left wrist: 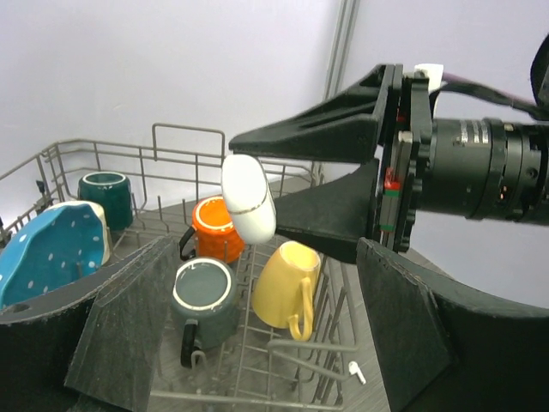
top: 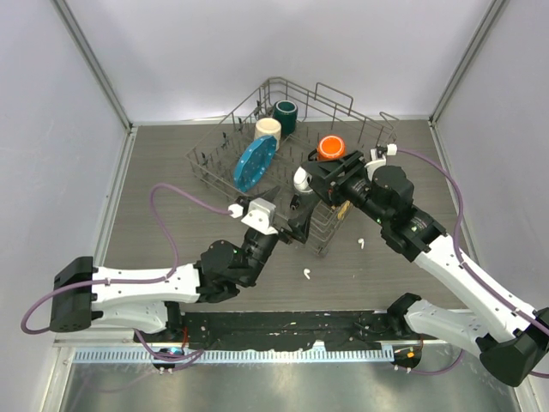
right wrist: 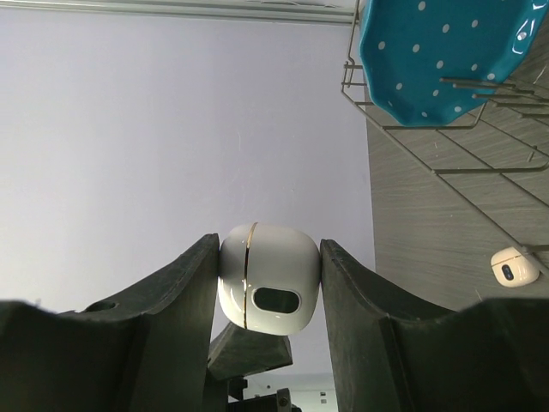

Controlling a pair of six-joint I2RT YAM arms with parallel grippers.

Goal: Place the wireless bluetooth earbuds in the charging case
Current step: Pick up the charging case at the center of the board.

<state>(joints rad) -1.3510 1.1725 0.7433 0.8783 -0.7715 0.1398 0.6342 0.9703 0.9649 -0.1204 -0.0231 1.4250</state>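
**Top view:** The right gripper (top: 305, 181) is clamped on the charging case (top: 300, 177) and holds it in the air over the near side of the dish rack (top: 214, 146). The left gripper (top: 297, 221) sits just beside it, aimed at the case. A white earbud (top: 306, 274) lies on the table (top: 171, 172) in front of the rack. A second earbud (top: 361, 243) lies to its right, near the right forearm. Both are well apart from the case, and no other earbuds can be made out.

**Left wrist view:** The left fingers (left wrist: 129, 326) are spread wide with nothing between them. The case hangs ahead of them above an orange mug (left wrist: 216, 228) and a yellow mug (left wrist: 287, 287) in the rack.

**Right wrist view:** The pads (right wrist: 193, 283) pinch the case from both sides. The gold seam is closed and stands upright near one pad. A dark oval faces the camera.

**Step in hand:** The likely step is getting the lid open.
- The pads appear to press one on the lid half and one on the base half, which would keep the case closed.
- It would be better to regrip on the base half only, or set the case down.
- The free left gripper could then pry at the seam.
- The push should be gentle, because the smooth shell may slip.
- After that, the earbuds can be fetched one at a time by the stem.
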